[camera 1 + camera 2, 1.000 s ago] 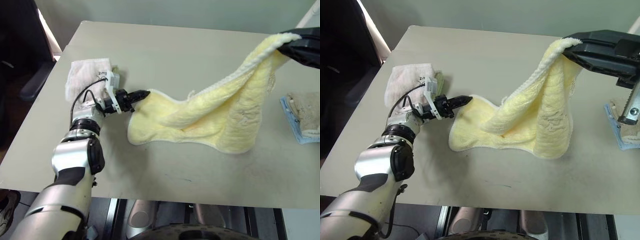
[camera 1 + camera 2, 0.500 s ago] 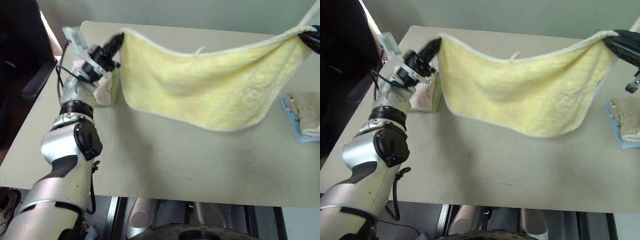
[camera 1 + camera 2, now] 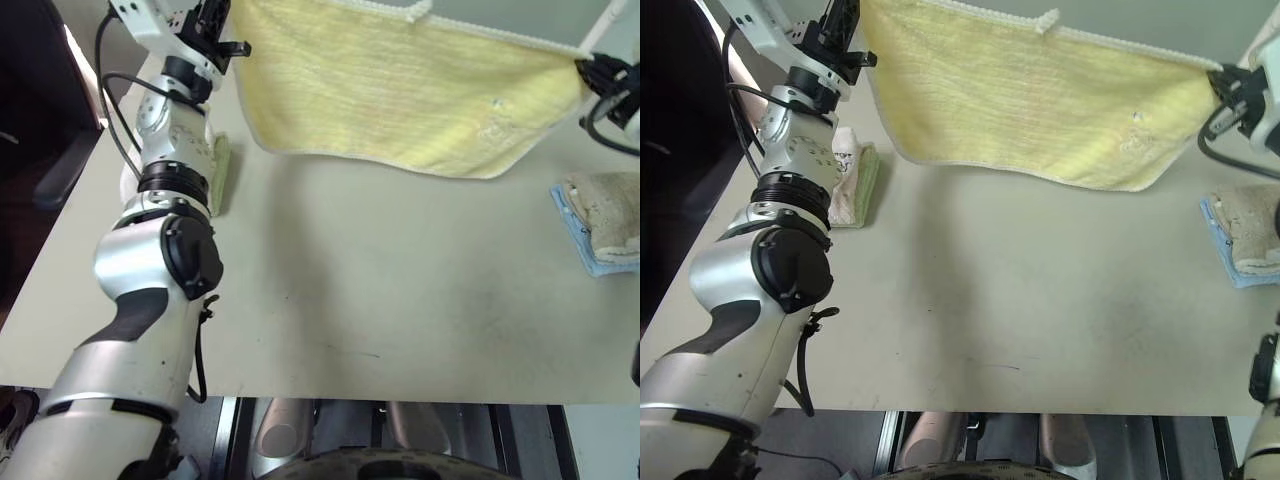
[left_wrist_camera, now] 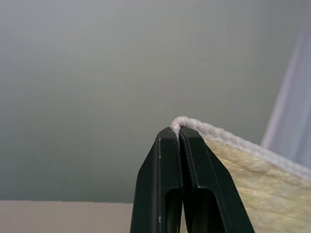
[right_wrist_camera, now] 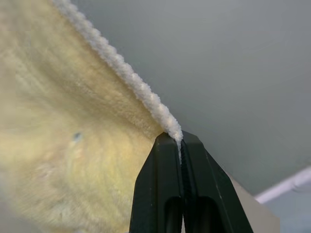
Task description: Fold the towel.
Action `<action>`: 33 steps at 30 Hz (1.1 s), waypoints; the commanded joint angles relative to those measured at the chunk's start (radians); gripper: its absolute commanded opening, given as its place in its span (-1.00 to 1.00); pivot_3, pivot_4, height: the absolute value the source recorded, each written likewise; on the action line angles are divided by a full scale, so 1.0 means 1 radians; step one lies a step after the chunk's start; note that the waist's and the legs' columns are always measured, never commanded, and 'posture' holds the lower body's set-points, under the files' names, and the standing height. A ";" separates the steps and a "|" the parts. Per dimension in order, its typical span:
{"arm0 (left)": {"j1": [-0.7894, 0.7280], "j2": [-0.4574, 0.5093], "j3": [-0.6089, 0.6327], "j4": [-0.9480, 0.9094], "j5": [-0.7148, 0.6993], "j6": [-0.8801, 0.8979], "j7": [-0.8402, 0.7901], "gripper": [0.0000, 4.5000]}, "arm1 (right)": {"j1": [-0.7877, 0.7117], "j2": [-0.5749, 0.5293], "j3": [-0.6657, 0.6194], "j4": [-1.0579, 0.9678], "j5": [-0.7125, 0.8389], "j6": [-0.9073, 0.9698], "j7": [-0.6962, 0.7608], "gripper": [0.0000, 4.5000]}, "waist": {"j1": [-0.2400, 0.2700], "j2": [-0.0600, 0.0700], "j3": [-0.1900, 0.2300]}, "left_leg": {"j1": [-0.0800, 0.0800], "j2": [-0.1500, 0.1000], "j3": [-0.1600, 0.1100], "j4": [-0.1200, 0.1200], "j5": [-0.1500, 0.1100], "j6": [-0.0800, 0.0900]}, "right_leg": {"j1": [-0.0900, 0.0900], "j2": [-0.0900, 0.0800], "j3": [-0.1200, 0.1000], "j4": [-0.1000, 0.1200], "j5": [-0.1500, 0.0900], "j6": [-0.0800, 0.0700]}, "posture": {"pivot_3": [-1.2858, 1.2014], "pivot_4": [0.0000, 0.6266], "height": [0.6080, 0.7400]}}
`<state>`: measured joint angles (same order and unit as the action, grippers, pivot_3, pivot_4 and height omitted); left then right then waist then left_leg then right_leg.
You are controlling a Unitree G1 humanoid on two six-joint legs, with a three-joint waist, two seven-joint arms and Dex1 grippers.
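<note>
Beige surface [image 3: 400, 300] under a plain grey-green wall, seen from above. Stretched above the far half of that surface, clear of it: pale yellow terry towel [image 3: 400, 90], held out flat as a long hanging sheet, whitish stitched edging along the upper border and round the lower hem. Small white loop tag [image 3: 1047, 20] sticking up from the upper edge, near its middle. Lower hem sagging toward the right, lowest just before the right corner.

Left tool [image 4: 179, 138] clenched on the towel's upper left corner (black fingers pressed together, the white edging pinched at their very tips). Right tool [image 5: 177, 145] likewise clamped on the upper right corner, edging cord caught between its closed fingers, yellow pile falling away on one side.

Folded pink-white towel [image 3: 848, 185] lying on the surface at the left, partly hidden behind the left forearm, below the hanging towel's left corner. Beige folded cloth [image 3: 610, 215] on a blue one [image 3: 578, 235] at the surface's right edge, below and apart from the right corner.
</note>
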<state>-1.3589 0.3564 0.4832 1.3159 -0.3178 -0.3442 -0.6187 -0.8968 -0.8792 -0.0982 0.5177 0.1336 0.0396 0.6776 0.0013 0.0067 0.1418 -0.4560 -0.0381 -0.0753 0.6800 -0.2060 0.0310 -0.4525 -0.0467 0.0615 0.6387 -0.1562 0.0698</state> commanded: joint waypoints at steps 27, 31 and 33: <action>0.602 0.089 -0.086 -0.720 -0.269 0.464 -0.738 -0.99 | 1.090 -0.016 -0.587 -1.105 0.515 0.415 0.212 -1.00 | 0.009 0.007 0.002 | 0.001 -0.001 0.001 0.019 -0.009 0.007 | 0.013 0.000 -0.001 -0.005 -0.003 0.000 | 0.03 -0.52 0.81; 0.720 0.170 -0.140 -0.868 -0.296 0.621 -0.770 -0.99 | 1.150 -0.026 -0.632 -1.123 0.537 0.431 0.257 -1.00 | 0.000 0.006 0.002 | 0.020 -0.001 -0.001 0.018 -0.021 -0.009 | 0.030 0.003 0.002 -0.007 -0.011 0.006 | 0.03 -0.52 0.81; 0.795 0.251 -0.159 -0.971 -0.328 0.762 -0.779 -0.99 | 1.186 -0.028 -0.654 -1.130 0.543 0.437 0.290 -1.00 | -0.002 0.006 0.002 | 0.019 -0.001 -0.003 0.018 -0.021 -0.010 | 0.029 0.004 0.003 -0.007 -0.011 0.005 | 0.03 -0.52 0.81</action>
<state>-0.5769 0.5563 0.3262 0.4299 -0.6098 0.3316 -1.3845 0.2774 -0.8958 -0.7022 -0.5844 0.6532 0.4765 0.9388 -0.0003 0.0131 0.1435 -0.4392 -0.0385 -0.0780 0.6977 -0.2274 0.0212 -0.4260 -0.0428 0.0644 0.6316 -0.1675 0.0743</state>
